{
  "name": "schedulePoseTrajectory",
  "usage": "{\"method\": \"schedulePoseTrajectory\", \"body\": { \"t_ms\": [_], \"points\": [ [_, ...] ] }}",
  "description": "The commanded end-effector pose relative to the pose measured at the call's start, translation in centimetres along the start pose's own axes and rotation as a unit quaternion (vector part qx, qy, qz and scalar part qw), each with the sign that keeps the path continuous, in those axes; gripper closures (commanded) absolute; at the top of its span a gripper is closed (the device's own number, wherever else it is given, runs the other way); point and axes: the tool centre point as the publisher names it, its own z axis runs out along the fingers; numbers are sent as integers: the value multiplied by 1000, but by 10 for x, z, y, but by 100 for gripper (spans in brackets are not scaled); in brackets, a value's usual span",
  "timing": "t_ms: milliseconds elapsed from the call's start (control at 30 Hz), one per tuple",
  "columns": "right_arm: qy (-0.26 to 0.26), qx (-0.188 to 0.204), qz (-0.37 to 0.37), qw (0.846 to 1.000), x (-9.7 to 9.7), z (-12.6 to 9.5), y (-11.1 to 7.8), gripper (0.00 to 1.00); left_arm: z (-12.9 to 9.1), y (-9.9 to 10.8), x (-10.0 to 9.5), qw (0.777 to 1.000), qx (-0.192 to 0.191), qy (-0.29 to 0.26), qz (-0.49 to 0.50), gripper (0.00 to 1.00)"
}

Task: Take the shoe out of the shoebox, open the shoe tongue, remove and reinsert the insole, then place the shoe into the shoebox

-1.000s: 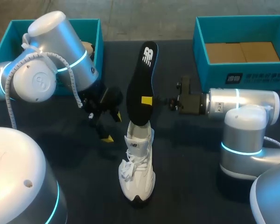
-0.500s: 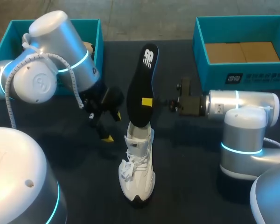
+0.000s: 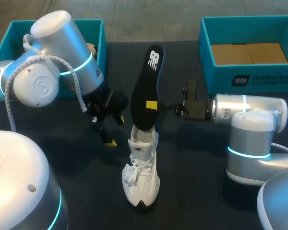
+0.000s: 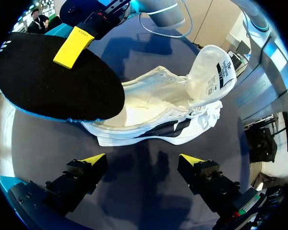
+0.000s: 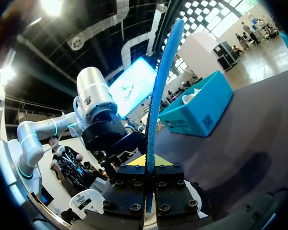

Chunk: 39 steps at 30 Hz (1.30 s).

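At the upper left of the frame a teal box [image 3: 100,36] sits behind the left arm, whose jaws [image 4: 143,159] hang released and empty just beside the white shoe [image 3: 141,177], all but still over the last second. The shoe rests on the desk [image 3: 192,191] at lower centre, its tongue [image 4: 209,72] folded back, and it has not shifted. The black insole [image 3: 146,91] rises from its opening, lower end at the collar. The insole's upper end has hardly moved, and the lower end has stayed put. The right jaws [image 3: 151,104] are clenched on the insole at mid-length, one yellow tip flat on its face, and that wrist has barely moved. At the upper right stands the second teal box [image 3: 249,79]. So little motion suggests a slow adjustment within the insole step; whether it is coming out or going back in cannot be told, and boxing the shoe is not yet done.
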Motion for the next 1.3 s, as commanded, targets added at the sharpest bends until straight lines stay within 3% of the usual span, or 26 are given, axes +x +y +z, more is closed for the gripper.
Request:
{"method": "schedulePoseTrajectory", "body": {
  "t_ms": [33,567,1300],
  "points": [
    [-6,0,2,1000,0,10,-2,100,0,0,1,1000,-2,-1,0,0],
    [-16,-2,19,1000,3,22,-12,100,0,0,1,1000,-2,-1,0,0],
    [-22,-11,55,998,5,27,-40,100,0,0,1,1000,-2,-1,0,0]
  ]
}}
